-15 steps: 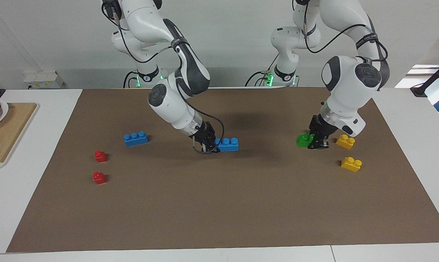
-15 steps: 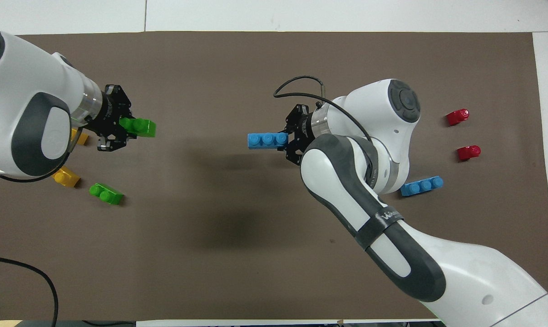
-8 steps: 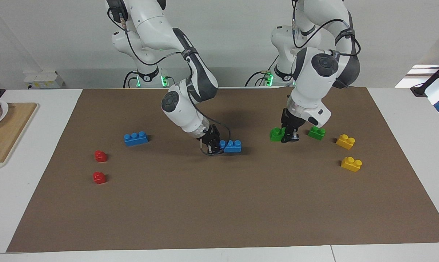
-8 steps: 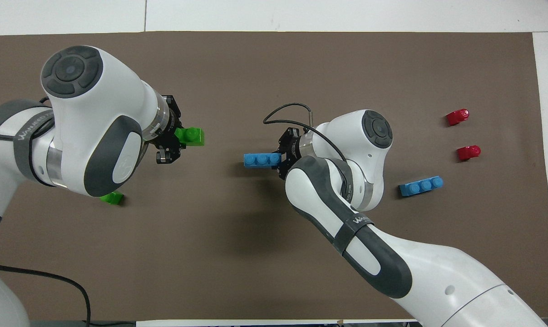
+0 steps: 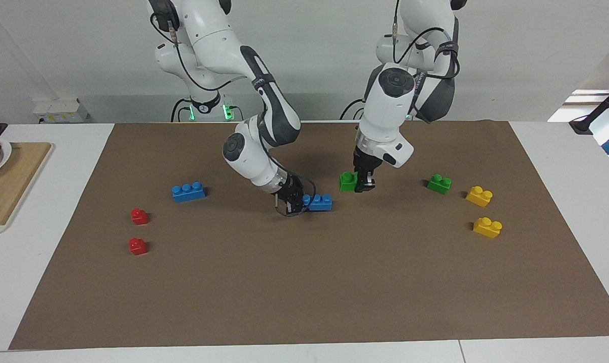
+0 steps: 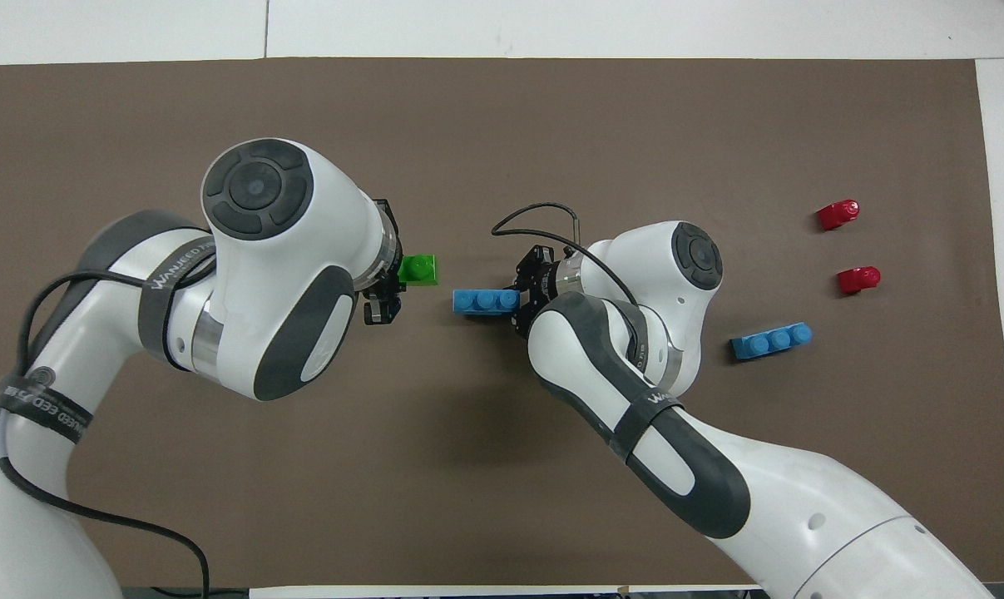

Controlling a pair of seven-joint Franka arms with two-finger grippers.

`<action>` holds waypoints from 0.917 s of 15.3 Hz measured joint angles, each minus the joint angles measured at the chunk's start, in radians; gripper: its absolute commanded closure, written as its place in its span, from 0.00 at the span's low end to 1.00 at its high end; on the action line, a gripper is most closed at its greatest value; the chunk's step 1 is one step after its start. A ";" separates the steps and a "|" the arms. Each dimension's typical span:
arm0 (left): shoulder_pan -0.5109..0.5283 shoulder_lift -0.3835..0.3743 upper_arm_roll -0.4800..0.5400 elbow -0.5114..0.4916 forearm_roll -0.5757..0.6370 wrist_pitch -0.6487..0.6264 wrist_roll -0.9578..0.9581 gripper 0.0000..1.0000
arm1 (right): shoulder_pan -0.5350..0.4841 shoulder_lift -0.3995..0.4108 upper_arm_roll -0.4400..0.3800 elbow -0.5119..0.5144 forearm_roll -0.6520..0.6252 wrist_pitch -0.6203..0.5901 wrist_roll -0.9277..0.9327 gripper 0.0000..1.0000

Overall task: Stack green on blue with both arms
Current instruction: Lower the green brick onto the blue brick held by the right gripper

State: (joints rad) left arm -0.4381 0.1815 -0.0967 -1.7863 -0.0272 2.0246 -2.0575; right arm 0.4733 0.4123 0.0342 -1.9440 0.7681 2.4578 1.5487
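Observation:
My right gripper (image 5: 296, 200) is shut on one end of a blue three-stud brick (image 5: 318, 202), held low over the middle of the brown mat (image 5: 304, 282). My left gripper (image 5: 361, 184) is shut on a green two-stud brick (image 5: 347, 181), held well above the mat beside the blue brick, toward the left arm's end. A small gap separates the two bricks in the overhead view. In the overhead view the green brick (image 6: 418, 269) sticks out of the left gripper (image 6: 393, 281) toward the blue brick (image 6: 487, 300) in the right gripper (image 6: 525, 293).
A second green brick (image 5: 439, 184) and two yellow bricks (image 5: 479, 196) (image 5: 487, 227) lie toward the left arm's end. A second blue brick (image 5: 188, 192) and two red bricks (image 5: 139, 216) (image 5: 137, 246) lie toward the right arm's end. A wooden board (image 5: 11, 186) sits off the mat.
My left gripper has carried the green brick from beside the yellow bricks toward the mat's middle, close to the blue brick. My right gripper has shifted the blue brick only slightly.

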 measured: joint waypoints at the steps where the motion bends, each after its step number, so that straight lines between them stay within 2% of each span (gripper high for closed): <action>1: -0.012 0.000 0.000 -0.012 0.004 0.017 -0.019 1.00 | 0.000 0.006 0.000 -0.002 0.000 0.004 -0.003 1.00; 9: -0.084 0.005 0.000 -0.122 0.007 0.156 -0.104 1.00 | 0.001 0.013 0.000 -0.013 0.034 0.028 -0.012 1.00; 14: -0.094 0.022 0.001 -0.145 0.011 0.212 -0.108 1.00 | 0.002 0.011 0.000 -0.018 0.045 0.036 -0.017 1.00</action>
State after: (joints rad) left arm -0.5317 0.2030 -0.0958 -1.9314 -0.0162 2.2367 -2.1657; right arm 0.4753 0.4231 0.0343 -1.9621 0.8130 2.4939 1.5314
